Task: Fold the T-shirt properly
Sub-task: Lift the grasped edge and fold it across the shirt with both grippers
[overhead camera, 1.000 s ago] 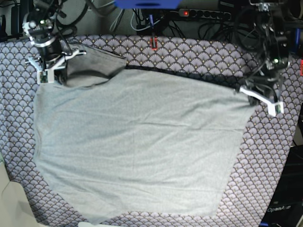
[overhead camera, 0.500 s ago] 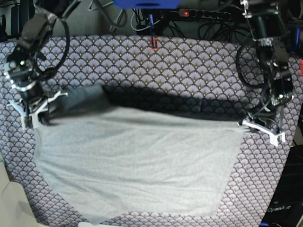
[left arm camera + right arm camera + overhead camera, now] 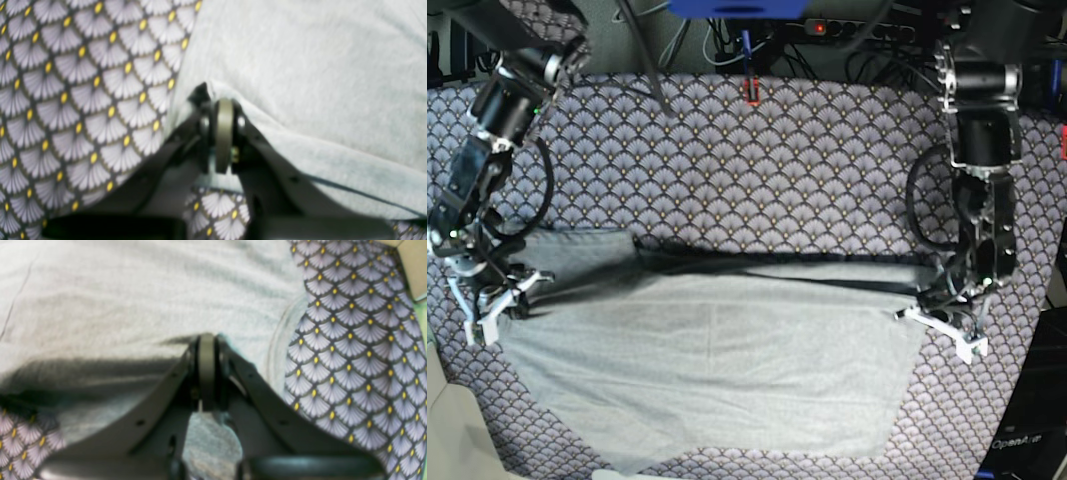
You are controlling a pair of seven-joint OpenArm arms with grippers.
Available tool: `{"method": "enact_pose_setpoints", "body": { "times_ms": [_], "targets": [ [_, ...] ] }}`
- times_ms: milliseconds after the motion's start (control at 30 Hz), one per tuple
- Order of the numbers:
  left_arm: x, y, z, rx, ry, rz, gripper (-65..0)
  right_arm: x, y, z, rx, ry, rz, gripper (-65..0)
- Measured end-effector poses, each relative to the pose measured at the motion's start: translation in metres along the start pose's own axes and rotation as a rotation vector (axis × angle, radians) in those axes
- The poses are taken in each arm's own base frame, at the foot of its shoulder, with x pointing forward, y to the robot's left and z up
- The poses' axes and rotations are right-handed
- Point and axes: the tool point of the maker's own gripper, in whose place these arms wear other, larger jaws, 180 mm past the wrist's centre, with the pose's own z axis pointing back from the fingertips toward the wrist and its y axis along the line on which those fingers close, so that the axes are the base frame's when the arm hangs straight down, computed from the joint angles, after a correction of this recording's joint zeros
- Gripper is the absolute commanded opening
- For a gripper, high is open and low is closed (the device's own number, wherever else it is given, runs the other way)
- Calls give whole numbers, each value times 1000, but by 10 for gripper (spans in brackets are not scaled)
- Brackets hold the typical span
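Purple-grey scallop-patterned cloth point(image 3: 827, 160) covers the whole table, its little fans dotted yellow. On it lies the T-shirt point(image 3: 717, 370), soft light grey knit, spread over the near half with its far edge doubled over toward the front, so a darker band of fabric runs across between the two arms. The right gripper point(image 3: 489, 312) sits low at one end of that folded edge, jaws pinched tight on the T-shirt fabric. The left gripper point(image 3: 939, 332) sits low at the other end, likewise clamped on the hem, with the cloth bunching around its fingertips.
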Motion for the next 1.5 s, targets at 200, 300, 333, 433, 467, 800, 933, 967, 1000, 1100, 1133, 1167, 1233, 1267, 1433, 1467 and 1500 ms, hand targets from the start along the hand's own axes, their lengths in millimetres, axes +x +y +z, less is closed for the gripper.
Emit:
{"method": "enact_pose_setpoints", "body": {
  "times_ms": [200, 300, 333, 433, 467, 800, 933, 967, 1000, 1100, 1133, 1167, 1233, 1267, 1433, 1467, 1500],
  "targets": [
    [13, 0, -5, 2, 1, 14, -650, 14, -1, -16, 29, 18, 19, -650],
    [22, 0, -5, 2, -12, 12, -650, 24, 8, -21, 50, 8, 41, -650],
    [27, 0, -4, 2, -18, 10, -650, 25, 11, -21, 58, 5, 46, -650],
    [42, -3, -2, -2, -44, 8, -650, 22, 17, -23, 67, 24, 68, -650],
    [45, -3, -2, -1, -50, 6, -650, 21, 19, -24, 72, 27, 74, -650],
    [66, -14, -2, 82, -97, -128, -650, 27, 24, -26, 82, 19, 81, -650],
    [74, -19, -3, 87, -167, -161, -650, 32, 23, -30, 89, 2, 71, -650],
    [78, -18, -2, 98, -185, -173, -650, 34, 24, -31, 93, -3, 69, -650],
    [80, -17, -1, 104, -195, -180, -650, 35, 26, -33, 98, -7, 71, -650],
    [74, -14, -5, 109, -177, -176, -650, 32, 30, -36, 112, -4, 72, -650],
    [70, -11, -8, 114, -163, -176, -650, 30, 30, -37, 115, 0, 72, -650],
    [64, -9, -11, 118, -146, -174, -650, 29, 31, -38, 118, -2, 73, -650],
    [55, -6, -14, 122, -117, -171, -650, 27, 32, -39, 124, 8, 82, -650],
    [54, -6, -14, 123, -115, -171, -650, 27, 33, -40, 126, 6, 81, -650],
    [72, -9, -12, 114, -204, -176, -650, 21, 40, -46, 150, 10, 72, -650],
    [73, -10, -12, 114, -212, -176, -650, 23, 41, -48, 155, 7, 73, -650],
    [73, -10, -12, 113, -216, -177, -650, 25, 42, -49, 160, 1, 69, -650]
  ]
}}
